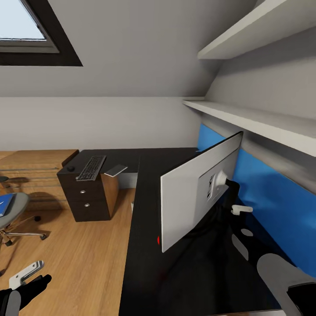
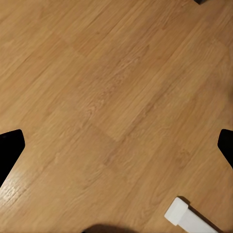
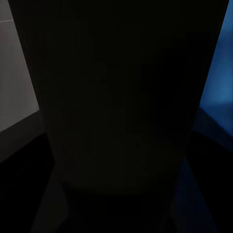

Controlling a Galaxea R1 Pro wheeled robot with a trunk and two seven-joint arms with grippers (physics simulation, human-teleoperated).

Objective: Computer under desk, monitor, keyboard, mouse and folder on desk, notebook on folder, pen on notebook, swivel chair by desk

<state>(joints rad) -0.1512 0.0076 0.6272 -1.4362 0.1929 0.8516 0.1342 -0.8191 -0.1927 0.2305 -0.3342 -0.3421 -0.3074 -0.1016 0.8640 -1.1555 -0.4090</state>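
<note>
The monitor (image 1: 199,193) stands on the tabletop (image 1: 145,228) near the blue back wall (image 1: 263,193), turned so its pale rear panel faces the head camera, a red dot at its lower corner. The right arm (image 1: 272,267) reaches in behind the screen beside its stand, probably to turn or reposition it. The right wrist view is nearly all dark, so I cannot tell whether those jaws are released or clenched.

At the far end of the tabletop, above the black drawer unit (image 1: 87,195), lie the keyboard (image 1: 91,168), the small black mouse (image 1: 70,168) at its corner and the grey-white notebook (image 1: 115,170) just beside it. The blue folder (image 1: 5,204) rests on the swivel chair (image 1: 13,215), well apart from the desk.

The left gripper (image 1: 26,281) hangs low over the wooden floor (image 2: 111,97), jaws spread wide and holding nothing, parked clear of the work. A white object shows against the floor nearby.
</note>
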